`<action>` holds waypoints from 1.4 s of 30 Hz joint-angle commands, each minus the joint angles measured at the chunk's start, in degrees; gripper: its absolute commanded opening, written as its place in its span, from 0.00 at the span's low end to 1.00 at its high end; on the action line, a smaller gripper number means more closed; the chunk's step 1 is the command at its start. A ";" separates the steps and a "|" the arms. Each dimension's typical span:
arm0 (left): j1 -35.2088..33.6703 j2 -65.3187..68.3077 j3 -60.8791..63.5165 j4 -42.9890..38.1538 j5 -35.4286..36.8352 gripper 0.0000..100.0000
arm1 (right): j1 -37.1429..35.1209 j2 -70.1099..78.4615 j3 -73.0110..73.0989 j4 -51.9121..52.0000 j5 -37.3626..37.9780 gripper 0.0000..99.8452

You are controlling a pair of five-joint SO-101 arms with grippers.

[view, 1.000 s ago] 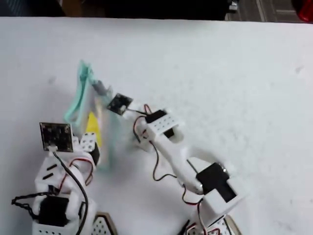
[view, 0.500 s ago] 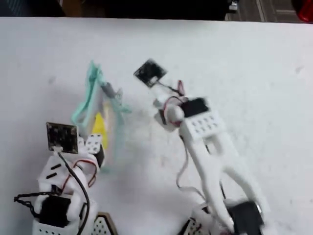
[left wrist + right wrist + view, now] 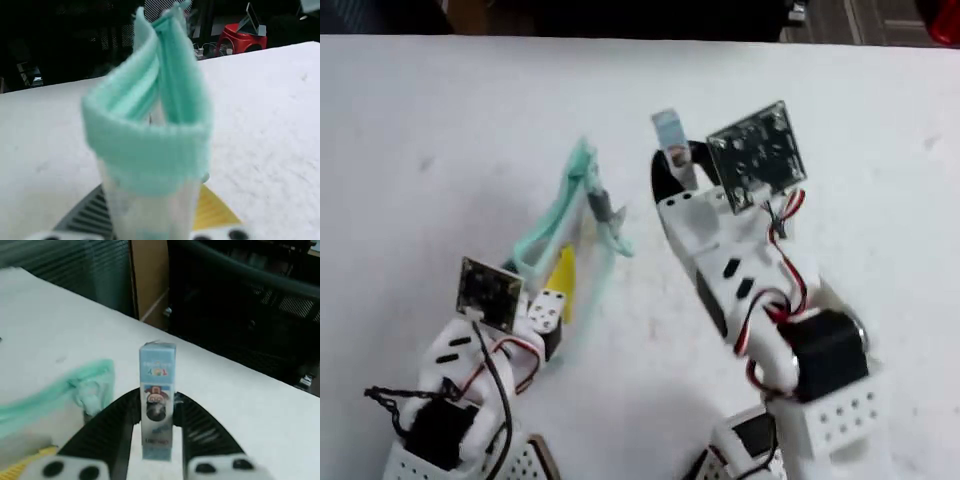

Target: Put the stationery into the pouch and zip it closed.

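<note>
Nearest us, the left gripper pinches the near end of the pouch, which runs away from it over the table. The yellow piece is a finger of that gripper, not part of the filling. The pouch's teal mouth gapes in the left wrist view, and the zip pull sits near the far end, with the mouth not closed. Farther out, near that end but apart from it, the right gripper is clamped on a blue pack, held upright. As we read it, the pack has yet to go into the mouth, and then the pouch must be zipped.
</note>
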 commanded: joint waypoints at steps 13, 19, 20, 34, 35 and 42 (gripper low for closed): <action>0.57 -0.84 -0.79 2.20 2.29 0.24 | -21.49 5.58 -6.86 -6.37 -2.37 0.02; 0.48 -0.84 -0.79 2.11 2.29 0.24 | -21.58 7.34 -6.86 -1.98 -2.37 0.02; 0.48 -0.84 -0.79 2.11 2.29 0.24 | -21.58 7.34 -6.51 -2.07 -2.37 0.02; 0.48 -0.84 -0.79 2.11 2.29 0.24 | -21.49 7.34 8.53 -15.08 -2.37 0.02; 0.48 -0.84 -0.79 2.11 2.29 0.24 | -21.58 7.34 9.76 -16.75 -2.37 0.02; -1.10 -0.84 -0.70 2.11 2.64 0.24 | -21.49 6.73 14.33 -18.15 -2.20 0.02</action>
